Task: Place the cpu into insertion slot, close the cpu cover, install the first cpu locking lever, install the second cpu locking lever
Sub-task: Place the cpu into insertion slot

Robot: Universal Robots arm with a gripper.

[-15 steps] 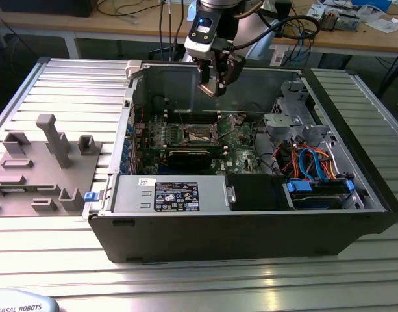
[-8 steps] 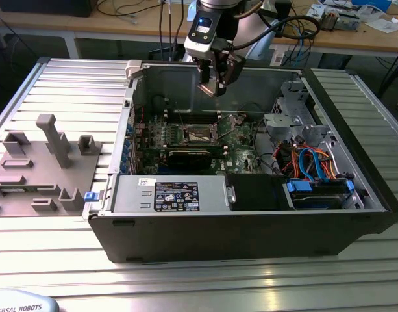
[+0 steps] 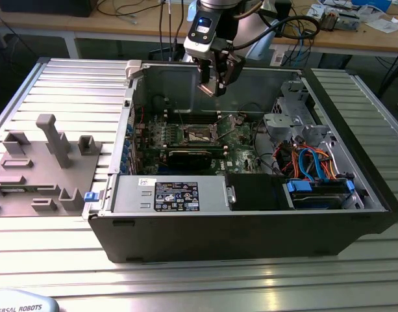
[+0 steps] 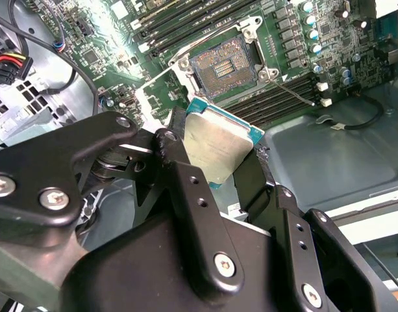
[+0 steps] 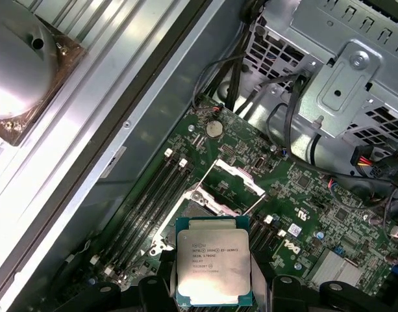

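A: Gripper (image 4: 218, 148) pinches cpu (image 5: 213, 270) by its edges.
B: Location?
A: Clear of the board (image 3: 241, 151), at 12 o'clock from the bare insertion slot (image 3: 200, 135) in the exterior view; cpu cover (image 3: 234, 122) stands raised.

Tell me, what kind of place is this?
Probably a robot lab or workshop: an open computer case sits on a ribbed metal table, robot jaws hold the cpu, and a cluttered workbench stands behind.

Matte black gripper (image 4: 218, 153), linked fingers (image 4: 192, 195), silver screws (image 4: 224, 264). Silver-grey wrist housing (image 3: 202, 29), black panel; black cable (image 3: 296, 18).
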